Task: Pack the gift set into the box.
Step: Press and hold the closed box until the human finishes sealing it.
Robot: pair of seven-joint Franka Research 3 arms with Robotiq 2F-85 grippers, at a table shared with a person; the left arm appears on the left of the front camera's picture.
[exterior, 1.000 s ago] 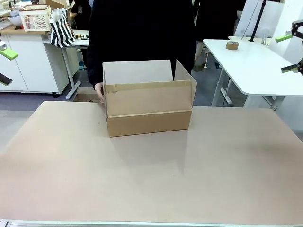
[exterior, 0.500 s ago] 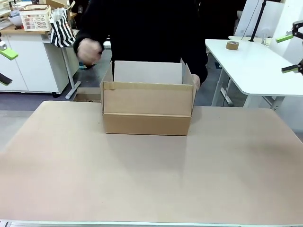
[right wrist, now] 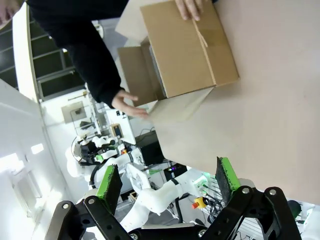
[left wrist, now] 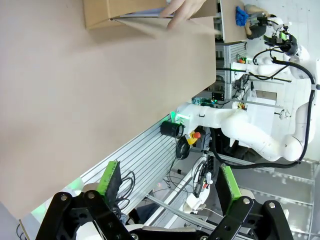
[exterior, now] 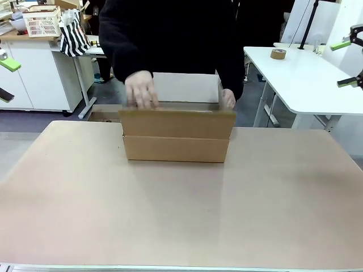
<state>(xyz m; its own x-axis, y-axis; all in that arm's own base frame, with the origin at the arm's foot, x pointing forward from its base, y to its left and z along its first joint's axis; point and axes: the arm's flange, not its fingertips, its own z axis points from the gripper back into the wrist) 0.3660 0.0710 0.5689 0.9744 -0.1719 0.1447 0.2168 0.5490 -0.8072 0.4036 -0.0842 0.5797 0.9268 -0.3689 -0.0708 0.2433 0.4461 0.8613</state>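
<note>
The brown cardboard box [exterior: 176, 136] stands at the far middle of the tan table [exterior: 170, 215], its top open and its flaps up. A person in a black top leans over it, one hand [exterior: 142, 90] on its left rim and the other hand [exterior: 228, 99] at its right flap. My left gripper [exterior: 7, 79] hangs open at the left edge, far from the box [left wrist: 130, 11]. My right gripper [exterior: 346, 63] hangs open at the right edge. Nothing sits between the left gripper's [left wrist: 167, 182] or the right gripper's [right wrist: 167, 185] green pads. The right wrist view shows the box [right wrist: 187, 47] held by both hands.
A white side table [exterior: 306, 79] with a roll of tape [exterior: 278, 54] stands at the right. A white lattice basket [exterior: 42, 24] and a striped bag [exterior: 74, 34] sit at the back left. The table's near half is bare.
The person has turned the box square to the table edge and brought both hands onto its top, one left, one right. Both arms have stayed still.
</note>
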